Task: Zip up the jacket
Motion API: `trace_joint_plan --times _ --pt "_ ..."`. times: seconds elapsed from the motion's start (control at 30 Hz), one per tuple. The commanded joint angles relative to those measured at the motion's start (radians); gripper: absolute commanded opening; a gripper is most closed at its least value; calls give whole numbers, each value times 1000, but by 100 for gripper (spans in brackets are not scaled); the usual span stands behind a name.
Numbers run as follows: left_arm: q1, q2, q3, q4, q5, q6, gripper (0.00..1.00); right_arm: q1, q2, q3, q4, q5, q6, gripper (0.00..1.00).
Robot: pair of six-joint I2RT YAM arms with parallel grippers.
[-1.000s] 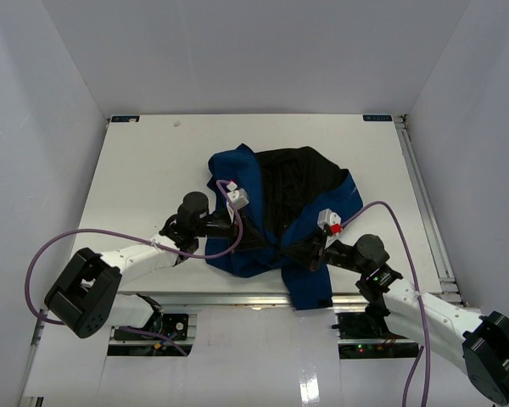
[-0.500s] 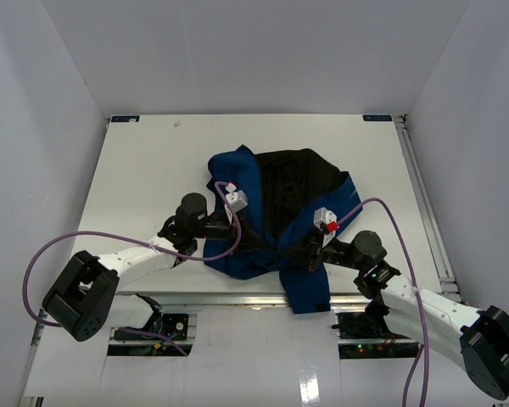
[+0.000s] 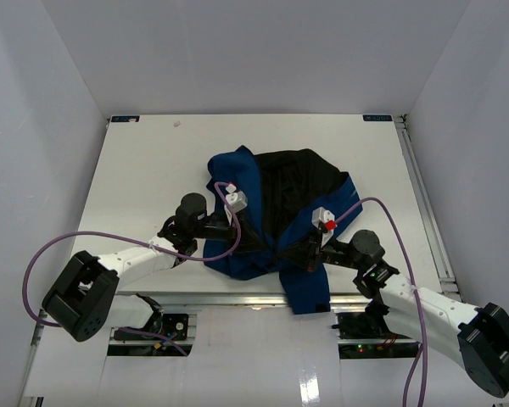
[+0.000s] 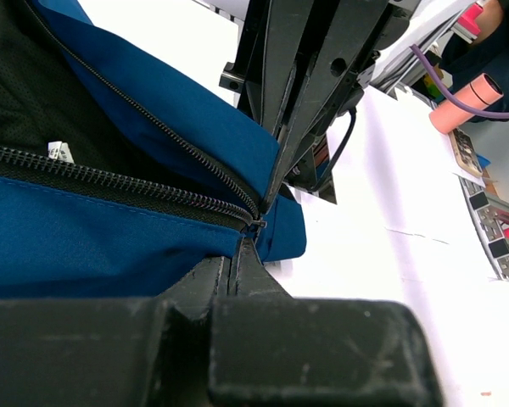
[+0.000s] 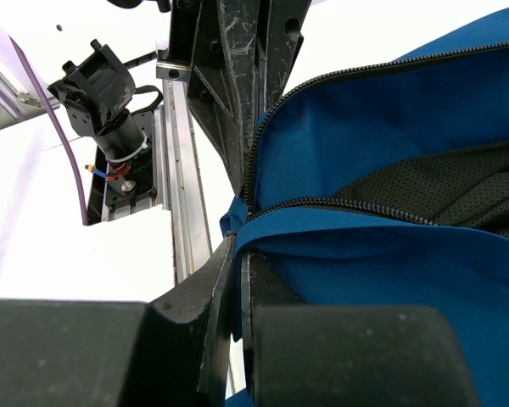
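Observation:
The royal-blue jacket [image 3: 237,170] lies open on the table, its black lining [image 3: 293,182] showing. Both grippers meet at the bottom of its dark zipper [image 4: 136,191], near the front hem. My left gripper [image 4: 240,250] is shut, its tips right at the zipper slider [image 4: 257,223] and seemingly pinching its pull. My right gripper [image 5: 240,254] is shut on the blue hem just below where the two zipper rows [image 5: 365,208] join. From above, the left gripper [image 3: 270,250] and right gripper [image 3: 290,257] point at each other, almost touching.
The white table [image 3: 144,170] ends at a metal rail [image 3: 237,298] close under the hem, and another rail [image 3: 424,195] runs along the right side. Purple cables [image 3: 51,246] loop beside each arm. White walls enclose the sides and back.
The right arm has crept slightly left toward the left gripper, carrying the hem with it. The left arm has barely moved. Both grips are unchanged.

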Motion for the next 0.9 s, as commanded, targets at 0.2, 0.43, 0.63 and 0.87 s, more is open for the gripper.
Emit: trace_joint_plan --times 0.2,0.43,0.63,0.87 --pt "-9 -28 -11 52 87 -3 0 3 1 57 55 -9 6 8" --pt "-13 -14 -3 27 87 14 0 3 -20 63 50 -19 2 8" --pt "-17 -13 -2 21 96 23 0 3 -23 72 41 -27 2 8" --pt "-18 -5 0 19 107 27 0 4 -10 91 29 -40 2 8"
